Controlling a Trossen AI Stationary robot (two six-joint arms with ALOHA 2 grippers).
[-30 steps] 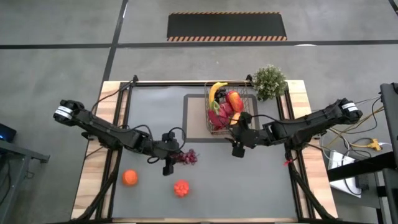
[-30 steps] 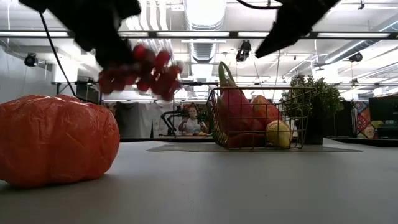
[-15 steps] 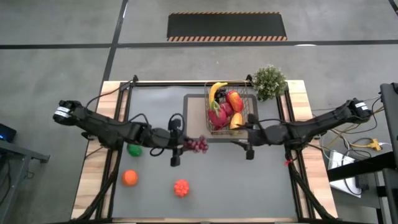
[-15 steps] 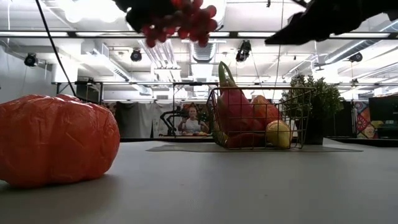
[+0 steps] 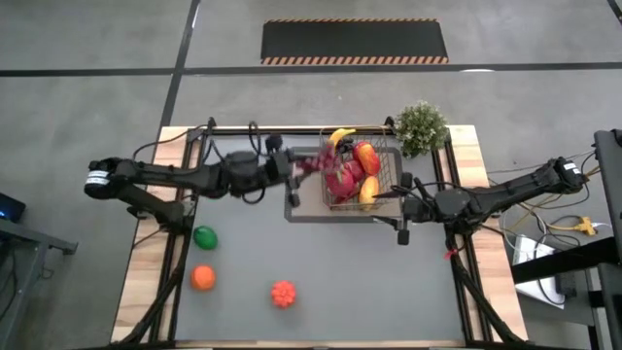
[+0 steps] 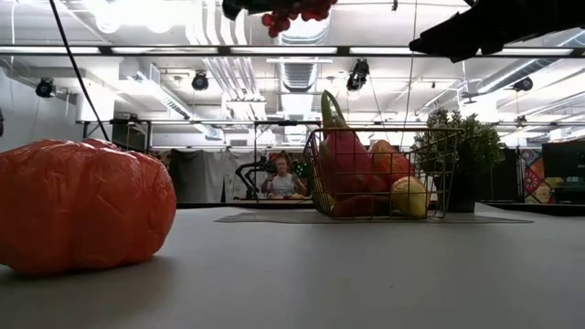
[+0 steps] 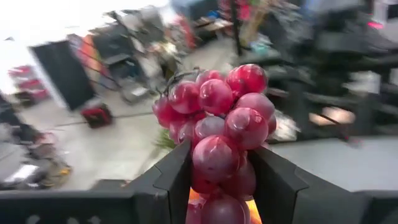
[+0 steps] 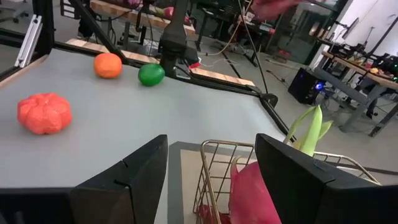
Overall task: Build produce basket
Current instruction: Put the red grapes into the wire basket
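Observation:
My left gripper [image 5: 297, 167] is shut on a bunch of red grapes [image 5: 313, 163], high above the table at the left side of the wire basket [image 5: 377, 191]. In the low view the grapes [image 6: 291, 11] show at the top of the picture. The basket stands on the grey mat [image 5: 303, 190] and holds a banana [image 5: 338, 139], a pink dragon fruit [image 5: 340, 181] and other fruit. My right gripper [image 5: 397, 206] is open and empty, just right of the basket's near side. A green fruit [image 5: 205, 236], an orange [image 5: 202, 277] and a red-orange fruit [image 5: 283, 293] lie on the table. My left gripper pinches the grape bunch's lower part [image 7: 214, 186] between its two fingers [image 7: 177, 177]. The fingers come roughly level from the table's left. The rest of the bunch [image 7: 224, 106] sticks out past the fingertips. The bunch is lifted clear of the table.
A bushy potted plant [image 5: 422, 126] stands at the far right, behind the basket. The three loose fruits lie near the table's near-left part. The red-orange fruit [image 6: 82, 219] sits close to the low camera. People and equipment show in the room beyond.
My left gripper has risen and gone toward the table's far edge and right, toward the basket, carrying the grapes clear of the table. The green fruit, hidden under that arm before, now shows. My right gripper has drawn back a little toward the table's right edge.

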